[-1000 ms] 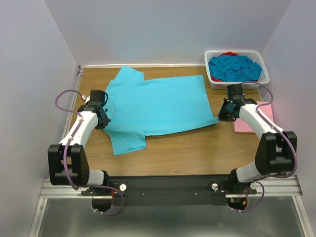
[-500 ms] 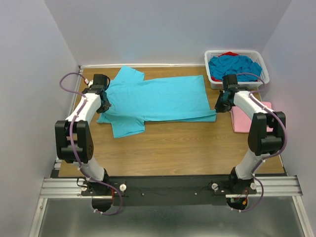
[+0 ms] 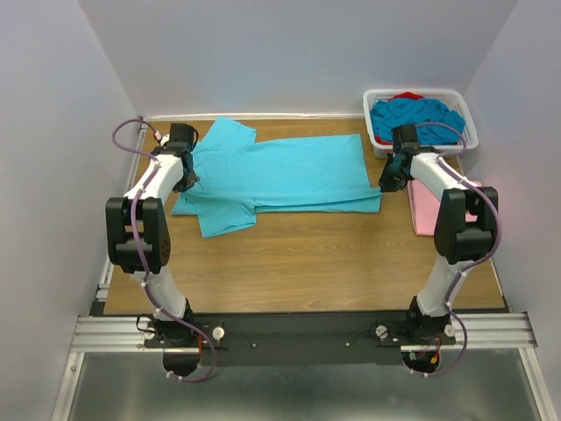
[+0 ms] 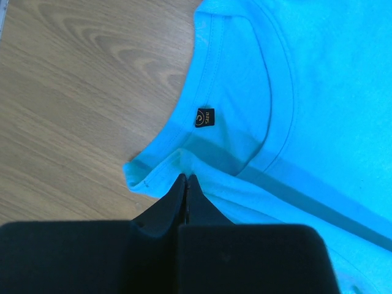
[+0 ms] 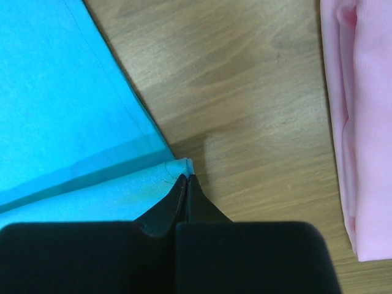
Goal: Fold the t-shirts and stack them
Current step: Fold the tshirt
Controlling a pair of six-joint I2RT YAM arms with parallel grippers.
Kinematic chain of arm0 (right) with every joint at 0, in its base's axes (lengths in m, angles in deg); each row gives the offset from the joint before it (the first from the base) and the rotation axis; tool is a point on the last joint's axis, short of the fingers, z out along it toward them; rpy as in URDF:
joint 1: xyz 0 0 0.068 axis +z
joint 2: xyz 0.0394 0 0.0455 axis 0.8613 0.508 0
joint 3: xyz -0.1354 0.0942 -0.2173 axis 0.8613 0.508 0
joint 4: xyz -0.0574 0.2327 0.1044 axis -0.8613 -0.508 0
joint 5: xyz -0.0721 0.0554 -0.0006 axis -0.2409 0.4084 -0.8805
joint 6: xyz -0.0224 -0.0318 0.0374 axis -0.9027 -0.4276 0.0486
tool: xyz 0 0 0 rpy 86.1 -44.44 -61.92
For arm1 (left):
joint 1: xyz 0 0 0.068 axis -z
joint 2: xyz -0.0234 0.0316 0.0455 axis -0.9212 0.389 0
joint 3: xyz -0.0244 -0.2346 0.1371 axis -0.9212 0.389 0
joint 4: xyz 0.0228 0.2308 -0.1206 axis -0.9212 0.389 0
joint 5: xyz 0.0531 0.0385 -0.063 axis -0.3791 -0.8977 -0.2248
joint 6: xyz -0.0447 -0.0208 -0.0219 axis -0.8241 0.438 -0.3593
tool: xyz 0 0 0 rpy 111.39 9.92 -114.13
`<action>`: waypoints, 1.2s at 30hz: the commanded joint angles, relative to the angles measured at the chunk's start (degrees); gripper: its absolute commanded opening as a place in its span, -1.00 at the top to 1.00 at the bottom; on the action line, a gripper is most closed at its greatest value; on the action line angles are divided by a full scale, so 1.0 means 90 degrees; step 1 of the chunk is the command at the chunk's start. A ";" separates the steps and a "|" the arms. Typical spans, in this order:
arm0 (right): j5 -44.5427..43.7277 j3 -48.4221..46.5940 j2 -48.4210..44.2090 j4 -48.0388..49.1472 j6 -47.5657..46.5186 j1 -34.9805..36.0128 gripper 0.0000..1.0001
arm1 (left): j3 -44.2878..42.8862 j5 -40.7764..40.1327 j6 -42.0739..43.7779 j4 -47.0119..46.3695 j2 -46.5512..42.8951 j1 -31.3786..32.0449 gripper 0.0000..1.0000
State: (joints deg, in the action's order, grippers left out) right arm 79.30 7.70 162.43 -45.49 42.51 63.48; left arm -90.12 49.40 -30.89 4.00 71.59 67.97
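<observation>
In the top view the tips of both pincers are hidden under their own wrists, and much of the pink shirt [image 3: 424, 215] is covered by the right arm; in the right wrist view it is cut off by the frame edge, so only stacked folds are seen. How many garments are heaped in the basket [image 3: 372, 118] cannot be told: a turquoise heap [image 3: 421, 118] is seen with a red scrap [image 3: 406, 95] behind it. A small black label [image 4: 204, 116] is sewn inside the neck of the shirt [image 3: 280, 171]; the word "SIZE" can be read on it, while the round mark beside it is too small to make out. The shirt is bright turquoise and plain, and it is spread flat on the far half of the table [image 3: 316, 263], neck to the left and hem to the right. Its near long edge is doubled over, so that two layers are shown along that side. One sleeve is pointed toward the far edge and the other toward the near edge. The left pincer [image 4: 185, 181] is clamped on the cloth beside the collar. The right pincer [image 5: 185, 179] is clamped on the hem corner, with bare wood between it and the pink shirt.
</observation>
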 commanded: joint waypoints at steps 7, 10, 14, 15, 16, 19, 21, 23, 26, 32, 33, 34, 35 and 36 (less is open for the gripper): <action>0.0164 -0.0484 0.0479 0.0153 -0.0094 -0.0045 0.99 | 0.0045 -0.0344 0.0019 -0.0215 0.0054 -0.0203 1.00; 0.0291 -0.0601 0.0577 0.0193 -0.0133 -0.0055 0.99 | 0.0074 -0.0354 0.0009 -0.0254 0.0084 -0.0213 1.00; 0.0389 -0.0758 0.0713 0.0232 -0.0143 -0.0045 0.99 | 0.0152 -0.0345 -0.0059 -0.0361 0.0093 -0.0242 1.00; 0.0389 -0.0806 0.0762 0.0241 -0.0152 -0.0045 0.99 | 0.0162 -0.0354 -0.0049 -0.0362 0.0103 -0.0252 1.00; 0.0408 -0.0826 0.0782 0.0242 -0.0143 -0.0045 0.99 | 0.0162 -0.0335 -0.0059 -0.0371 0.0103 -0.0252 1.00; 0.0457 -0.0885 0.0792 0.0261 -0.0143 -0.0045 0.99 | 0.0172 -0.0325 -0.0088 -0.0420 0.0094 -0.0272 1.00; 0.0496 -0.0924 0.0792 0.0271 -0.0143 -0.0045 0.99 | 0.0182 -0.0305 -0.0108 -0.0440 0.0103 -0.0281 1.00; 0.0496 -0.0943 0.0772 0.0319 -0.0152 -0.0035 0.99 | 0.0201 -0.0276 -0.0147 -0.0469 0.0074 -0.0291 1.00; 0.0496 -0.0953 0.0782 0.0378 -0.0162 -0.0006 0.99 | 0.0250 -0.0266 -0.0176 -0.0518 0.0054 -0.0320 1.00; 0.0721 -0.0963 0.0909 0.0515 -0.0113 0.0033 0.98 | 0.0377 -0.0218 -0.0264 -0.0635 0.0054 -0.0408 1.00; 0.0731 -0.0973 0.0967 0.0525 -0.0104 0.0023 0.98 | 0.0406 -0.0188 -0.0274 -0.0635 0.0083 -0.0428 1.00; 0.0740 -0.0992 0.0987 0.0534 -0.0104 0.0023 0.97 | 0.0416 -0.0169 -0.0283 -0.0655 0.0103 -0.0438 1.00; 0.0770 -0.1031 0.1026 0.0573 -0.0104 0.0042 0.97 | 0.0426 -0.0140 -0.0293 -0.0703 0.0103 -0.0447 1.00; 0.0780 -0.1041 0.1055 0.0603 -0.0104 0.0033 0.97 | 0.0445 -0.0130 -0.0293 -0.0713 0.0123 -0.0447 1.00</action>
State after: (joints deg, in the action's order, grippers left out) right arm 85.20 0.31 169.93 -41.97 41.72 63.63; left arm -86.99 49.20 -32.51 -0.57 71.96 64.78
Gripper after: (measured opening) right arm 0.014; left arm 0.008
